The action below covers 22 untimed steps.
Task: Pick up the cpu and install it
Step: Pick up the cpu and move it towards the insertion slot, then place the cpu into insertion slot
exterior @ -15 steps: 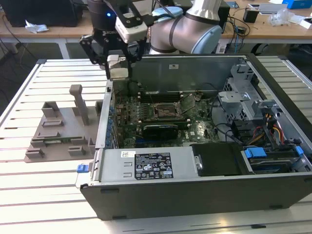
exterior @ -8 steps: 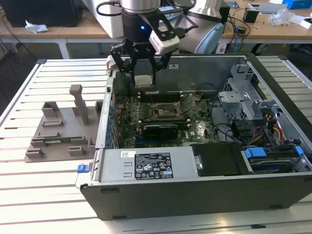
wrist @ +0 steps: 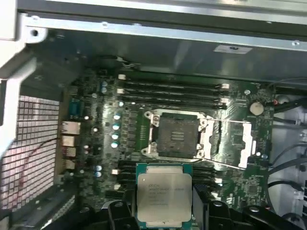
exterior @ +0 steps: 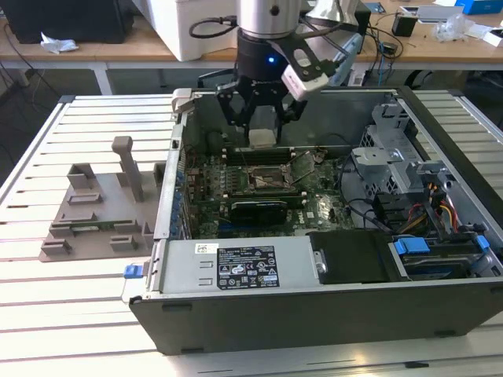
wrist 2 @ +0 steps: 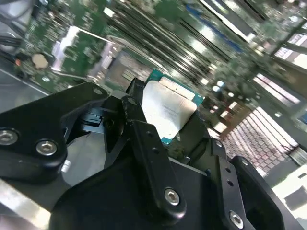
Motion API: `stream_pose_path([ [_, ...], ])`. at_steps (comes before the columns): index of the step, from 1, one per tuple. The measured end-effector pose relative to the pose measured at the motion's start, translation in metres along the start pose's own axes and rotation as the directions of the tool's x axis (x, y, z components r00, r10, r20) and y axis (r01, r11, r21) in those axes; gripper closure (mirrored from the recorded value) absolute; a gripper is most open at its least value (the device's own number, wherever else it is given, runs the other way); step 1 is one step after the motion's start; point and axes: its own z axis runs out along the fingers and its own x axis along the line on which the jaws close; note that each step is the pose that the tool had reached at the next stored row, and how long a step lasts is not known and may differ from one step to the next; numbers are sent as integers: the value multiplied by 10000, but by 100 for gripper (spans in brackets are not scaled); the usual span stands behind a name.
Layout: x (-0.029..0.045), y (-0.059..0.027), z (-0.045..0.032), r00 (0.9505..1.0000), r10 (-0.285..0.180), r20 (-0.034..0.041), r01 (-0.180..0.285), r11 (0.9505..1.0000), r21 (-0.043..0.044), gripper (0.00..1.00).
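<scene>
The cpu (wrist: 163, 192), a flat square chip with a silvery top and green edge, is held between my black fingers (wrist: 201, 201). My gripper (exterior: 262, 135) is shut on it and hangs above the motherboard inside the open computer case (exterior: 314, 271). In the exterior view the cpu (exterior: 262, 138) shows as a pale square between the fingers. The open socket (wrist: 176, 135) lies below on the green board, its metal load plate (wrist: 233, 143) flipped aside. In the second wrist view the cpu (wrist 2: 169, 109) sits between the black finger links (wrist 2: 144, 139), over the board.
A grey plastic holder tray (exterior: 98, 212) with upright posts stands on the slatted table at the exterior view's left. Memory slots (wrist: 172, 91) run beside the socket. Drive bays and cables (exterior: 424, 196) crowd the case at the exterior view's right. A power supply (exterior: 244, 267) lines the near wall.
</scene>
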Motion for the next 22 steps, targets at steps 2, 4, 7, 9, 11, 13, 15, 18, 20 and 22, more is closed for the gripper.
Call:
stream_pose_path([
  [2, -143, 59, 73, 10000, 0, -2, 0, 10000, -1, 45],
  [4, -190, 140, 139, 10000, 2, -2, -2, 10000, 0, 45],
  [7, -268, 197, 239, 10000, 2, -1, -2, 10000, -3, 45],
  [9, -271, 197, 245, 10000, 4, -3, -4, 10000, 0, 45],
  [11, -271, 197, 246, 10000, 2, -2, -2, 10000, -1, 45],
  [13, -272, 197, 246, 10000, 2, -2, -2, 10000, -1, 45],
  [15, -272, 197, 246, 10000, 2, -2, -2, 10000, -1, 45],
  [18, -272, 197, 246, 10000, 17, -2, -17, 10000, -1, 45],
  [20, -272, 197, 246, 9991, 418, -3, -418, 9991, 1, 45],
  [22, -272, 197, 247, 9935, 1138, -3, -1138, 9935, 6, 45],
])
